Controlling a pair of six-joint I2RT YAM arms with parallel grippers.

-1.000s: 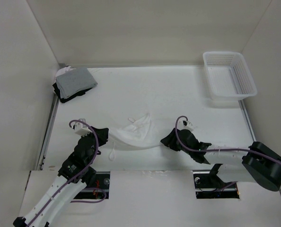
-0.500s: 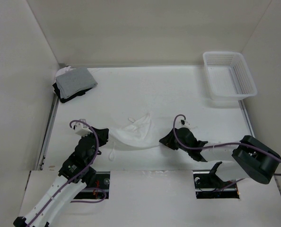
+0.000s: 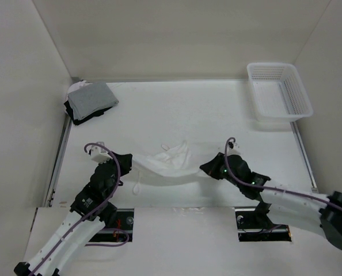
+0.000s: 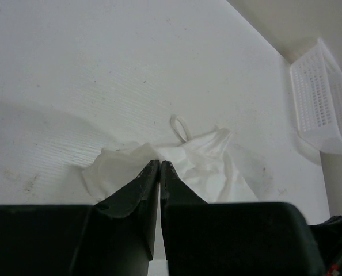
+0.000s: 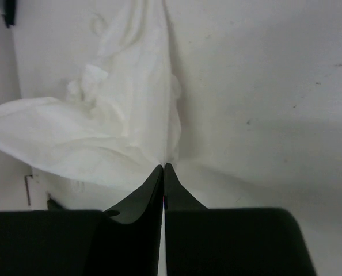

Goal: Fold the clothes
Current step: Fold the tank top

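Observation:
The clothes (image 3: 166, 164) are one thin white garment with narrow loop straps, crumpled and sagging between my two grippers on the white table. My left gripper (image 3: 128, 161) is shut on its left end, and the fabric (image 4: 200, 158) bunches just past the tips (image 4: 160, 163). My right gripper (image 3: 204, 168) is shut on the right corner; in the right wrist view the cloth (image 5: 125, 126) pulls to a point at the tips (image 5: 163, 167). A strap loop (image 3: 137, 186) hangs toward the near edge.
A folded gray-and-black pile (image 3: 90, 102) lies at the back left corner. A white mesh basket (image 3: 278, 92) stands at the back right, also seen in the left wrist view as the basket (image 4: 320, 103). Walls close in the table on three sides.
My right gripper has closed on the garment's right corner and risen slightly. The cloth still sags between the grippers. The left gripper stayed put.

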